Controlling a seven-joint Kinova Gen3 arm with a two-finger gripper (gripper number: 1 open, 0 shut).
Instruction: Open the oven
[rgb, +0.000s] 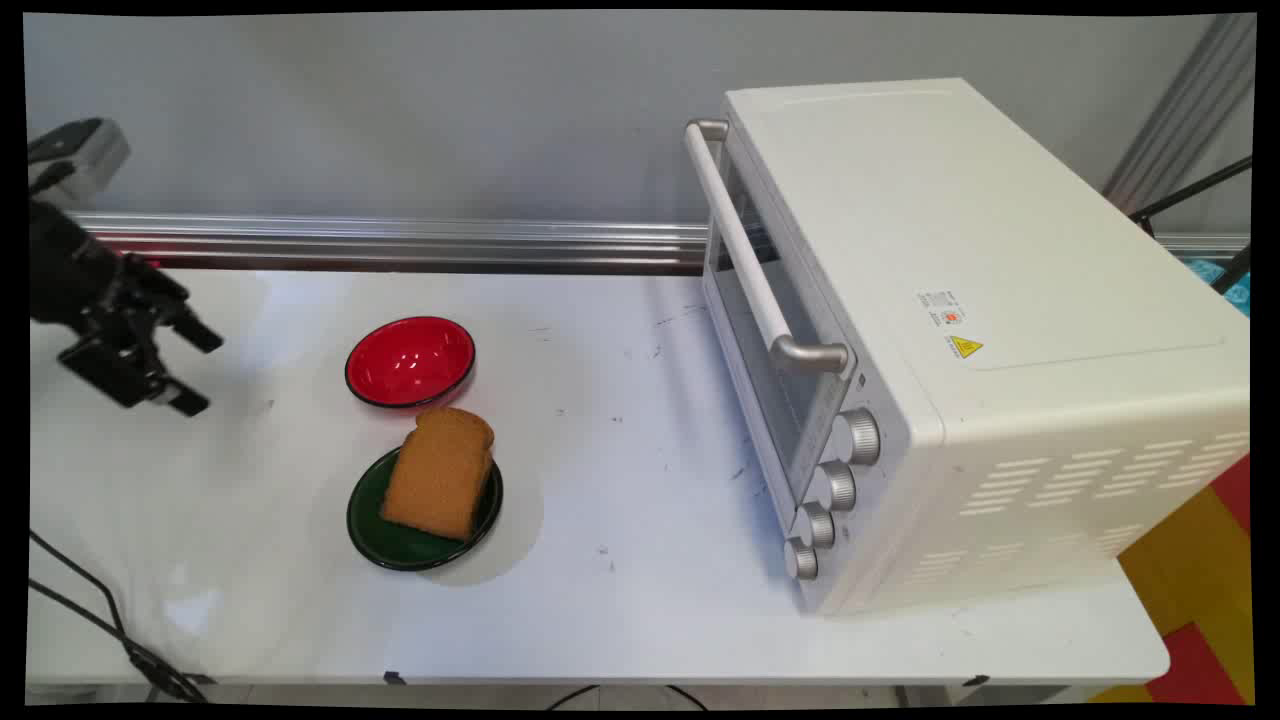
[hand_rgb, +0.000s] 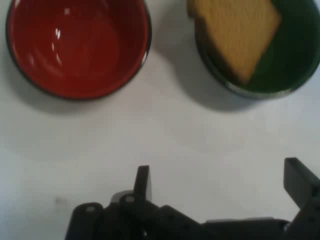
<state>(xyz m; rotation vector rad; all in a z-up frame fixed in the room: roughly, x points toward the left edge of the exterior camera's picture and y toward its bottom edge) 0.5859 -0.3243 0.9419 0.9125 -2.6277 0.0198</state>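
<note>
We see gripper (rgb: 195, 370) at table's (rgb: 640, 620) left, fingers spread wide, holding nothing; nearest things red bowl (rgb: 410, 362), bare inside, and bread slice (rgb: 438, 474) resting on green plate (rgb: 400, 540); white toaster oven (rgb: 960, 340) well apart, door closed.

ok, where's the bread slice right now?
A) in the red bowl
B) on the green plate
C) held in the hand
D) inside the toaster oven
B: the bread slice lies on the green plate, tilted over its far rim, beside the empty red bowl; the hand is open and holds nothing, off to the side, and the toaster oven has its door closed.
</note>
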